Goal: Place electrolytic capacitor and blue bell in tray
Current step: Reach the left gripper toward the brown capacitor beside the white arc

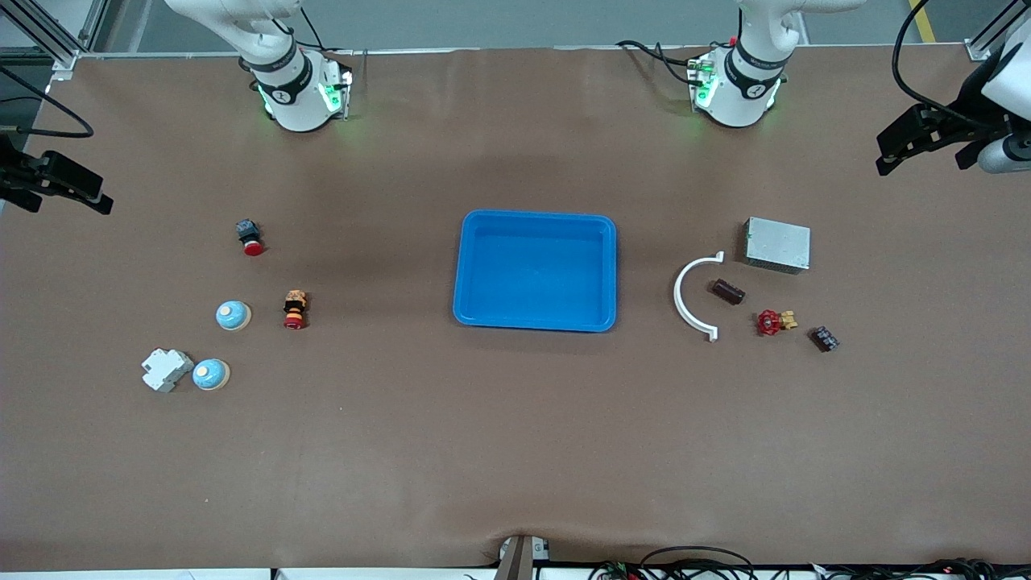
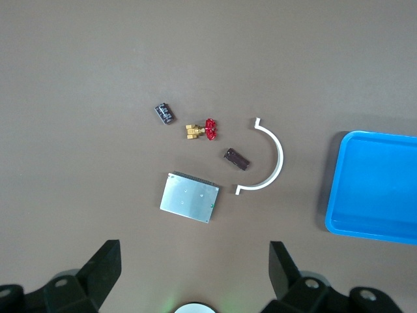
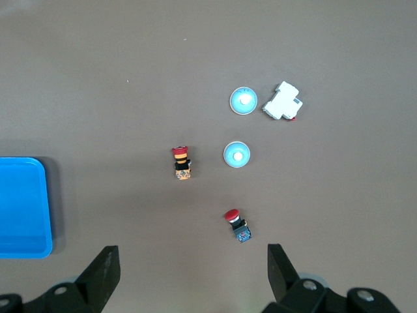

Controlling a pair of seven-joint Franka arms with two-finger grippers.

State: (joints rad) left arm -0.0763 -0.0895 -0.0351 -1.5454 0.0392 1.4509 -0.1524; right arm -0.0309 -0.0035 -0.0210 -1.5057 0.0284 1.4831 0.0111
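Note:
The blue tray lies empty at the table's middle; it also shows in the left wrist view and the right wrist view. The dark brown electrolytic capacitor lies on its side toward the left arm's end, inside a white curved piece. Two blue bells stand toward the right arm's end and show in the right wrist view. My left gripper is open and empty, high over its end. My right gripper is open and empty, high over its end.
By the capacitor lie a white curved piece, a metal box, a red valve and a black ridged block. By the bells are a red push button, a red-yellow button and a white breaker.

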